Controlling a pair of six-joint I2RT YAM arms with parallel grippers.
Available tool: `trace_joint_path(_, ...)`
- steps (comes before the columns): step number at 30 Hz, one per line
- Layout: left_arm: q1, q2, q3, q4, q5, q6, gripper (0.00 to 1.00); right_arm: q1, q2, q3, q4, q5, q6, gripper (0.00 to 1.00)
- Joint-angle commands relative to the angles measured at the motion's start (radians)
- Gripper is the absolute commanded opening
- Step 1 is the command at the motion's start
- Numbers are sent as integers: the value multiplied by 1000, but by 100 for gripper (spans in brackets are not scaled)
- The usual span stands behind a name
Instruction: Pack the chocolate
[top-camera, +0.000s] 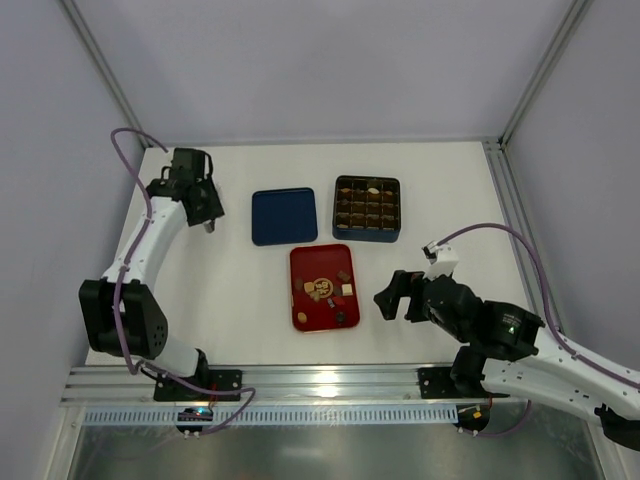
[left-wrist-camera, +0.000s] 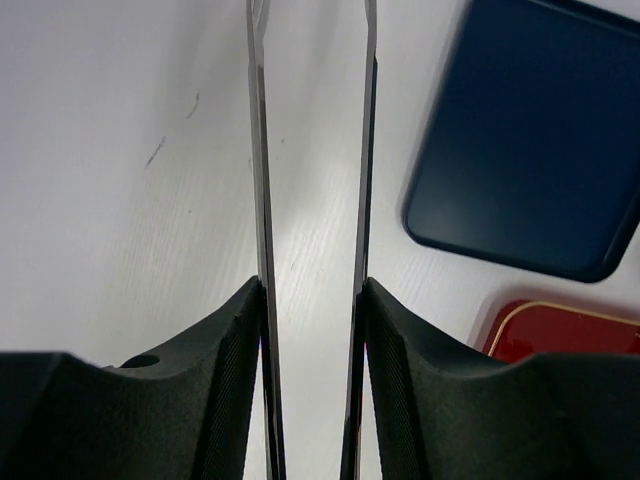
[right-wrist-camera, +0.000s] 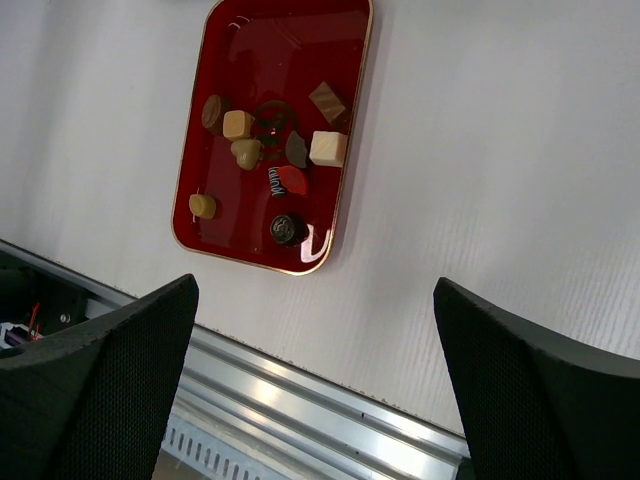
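Several chocolate pieces (right-wrist-camera: 328, 148), dark, tan and cream, lie loose on the red tray (right-wrist-camera: 220, 240), which sits mid-table (top-camera: 300, 300). Behind it stands the dark blue box (top-camera: 367, 208) with its grid of brown cells, a few pieces in them. My left gripper (top-camera: 207, 214) hovers at the far left, beside the blue lid. It is shut on thin metal tweezers (left-wrist-camera: 258, 150) whose blades stand apart with nothing between them; their tips run out of view. My right gripper (right-wrist-camera: 315, 290) stands wide open and empty, right of the tray (top-camera: 388, 297).
A flat dark blue lid (top-camera: 284, 216) lies left of the box and shows in the left wrist view (left-wrist-camera: 530, 140), with a corner of the red tray (left-wrist-camera: 570, 335) below it. An aluminium rail (right-wrist-camera: 300, 390) runs along the near table edge. Frame posts stand at the back corners.
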Motion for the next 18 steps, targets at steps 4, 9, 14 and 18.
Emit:
trace_joint_path(4,82,87,52,166,-44,35,46,-1,29,26,92,-28,-33,100)
trace_joint_path(9,154,190,52,196,-21,46,47,-8,48,15,106,-42,-36,100)
trace_joint_path(14,164,227,15,250,-14,32,47,-22,55,6,114,-57,-38,100)
trace_joint_path(18,175,259,10,255,-1,27,48,-28,51,-3,112,-63,-34,100)
